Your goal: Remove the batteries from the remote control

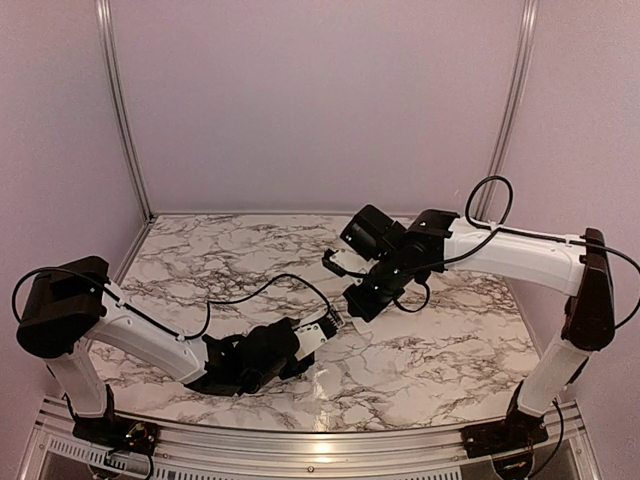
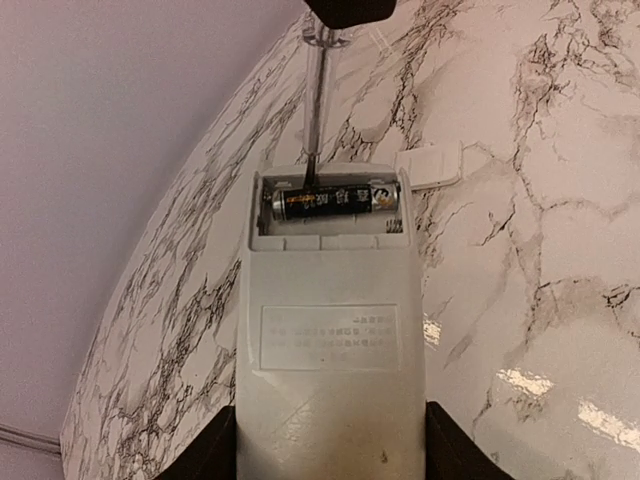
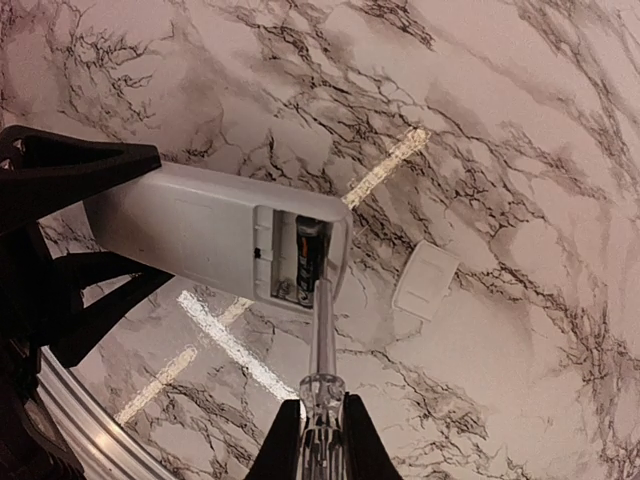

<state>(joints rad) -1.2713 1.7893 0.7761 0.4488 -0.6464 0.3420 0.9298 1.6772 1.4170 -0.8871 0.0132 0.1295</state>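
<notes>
The white remote control (image 2: 330, 310) lies back side up, held at its near end by my left gripper (image 2: 330, 446), with a finger on each long side. Its compartment is open. One dark battery (image 2: 335, 200) lies across it; the slot beside it looks empty. The gold-brown battery is out of view. My right gripper (image 3: 320, 422) is shut on the clear handle of a long thin pale rod (image 3: 322, 330). The rod's tip touches the dark battery (image 3: 308, 255) in the remote control (image 3: 190, 230). From above, the left gripper (image 1: 305, 345) and right gripper (image 1: 362, 298) meet at mid-table.
The small white battery cover (image 2: 430, 165) lies loose on the marble table just past the remote's open end; it also shows in the right wrist view (image 3: 425, 280). The table's metal front rail (image 3: 70, 415) is close in front of the left gripper. Purple walls enclose the table.
</notes>
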